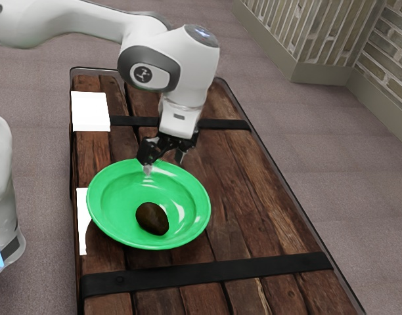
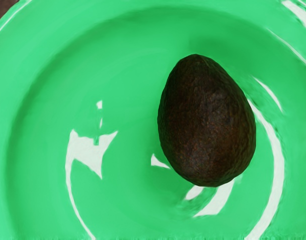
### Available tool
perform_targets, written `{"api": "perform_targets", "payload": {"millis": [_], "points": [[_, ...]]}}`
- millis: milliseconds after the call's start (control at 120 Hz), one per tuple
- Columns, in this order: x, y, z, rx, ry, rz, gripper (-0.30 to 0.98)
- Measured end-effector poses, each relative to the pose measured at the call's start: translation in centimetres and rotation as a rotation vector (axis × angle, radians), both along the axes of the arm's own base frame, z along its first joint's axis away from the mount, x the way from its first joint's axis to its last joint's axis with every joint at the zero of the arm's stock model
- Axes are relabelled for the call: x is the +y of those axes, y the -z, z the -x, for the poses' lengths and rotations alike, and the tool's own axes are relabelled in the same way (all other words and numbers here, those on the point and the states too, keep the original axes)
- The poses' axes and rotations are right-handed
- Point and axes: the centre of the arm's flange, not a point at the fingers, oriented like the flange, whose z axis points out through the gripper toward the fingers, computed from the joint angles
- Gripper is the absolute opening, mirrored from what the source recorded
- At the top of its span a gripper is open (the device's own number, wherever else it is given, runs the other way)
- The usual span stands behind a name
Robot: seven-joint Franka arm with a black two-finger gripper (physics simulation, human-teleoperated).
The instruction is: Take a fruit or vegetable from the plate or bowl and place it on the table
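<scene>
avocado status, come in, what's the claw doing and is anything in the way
Claw open, empty, up by the green bowl. Avocado in the bowl, not gripped. Nothing seen covering it from above.

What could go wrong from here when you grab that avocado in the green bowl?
The avocado is rounded and rests on a smooth surface, so it could roll or slip as my open jaws close. It also lies near the sloping side of the bowl, where a jaw might catch and shift the bowl on the table.
</scene>
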Motion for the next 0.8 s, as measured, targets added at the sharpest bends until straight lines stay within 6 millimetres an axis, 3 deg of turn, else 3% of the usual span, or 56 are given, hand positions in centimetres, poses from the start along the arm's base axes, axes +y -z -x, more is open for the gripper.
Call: {"api": "perform_targets", "payload": {"millis": [108,242,525,800], "points": [[-1.5,-0.5,2.0,-0.004,0.093,0.007,0.69],[-4.1,0.8,3.4,0.034,0.194,0.016,0.69],[-4.2,3.9,4.1,0.114,0.245,0.019,0.69],[-4.7,6.0,2.8,0.123,0.241,0.09,0.69]]}}
